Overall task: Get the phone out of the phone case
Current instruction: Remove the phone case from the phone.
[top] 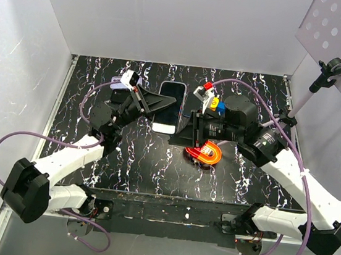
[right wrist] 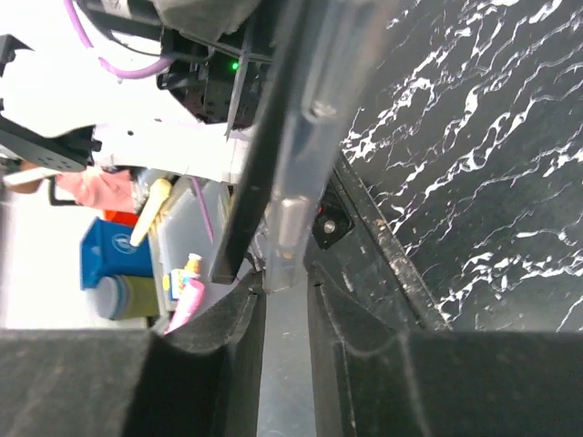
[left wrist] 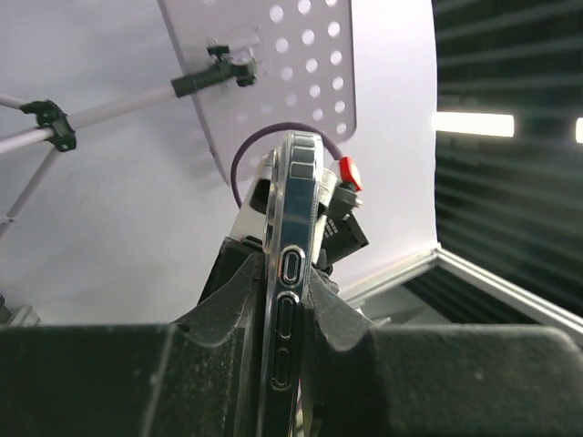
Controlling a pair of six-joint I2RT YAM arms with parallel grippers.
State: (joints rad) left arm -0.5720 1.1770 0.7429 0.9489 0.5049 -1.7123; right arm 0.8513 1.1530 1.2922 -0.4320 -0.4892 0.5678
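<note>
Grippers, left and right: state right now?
Left gripper: closed on the clear plastic phone case.
Right gripper: slightly open and empty, just off the case's lower right corner.

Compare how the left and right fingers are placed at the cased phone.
In the top view, the left gripper takes the black-screened phone by its left long edge, and the right gripper is by the lower right corner, not holding it. Between the left fingers sits the side with the buttons. Just beyond the tips of the right fingers sits the rim of the clear plastic case. Only the left gripper is closed on it.
</note>
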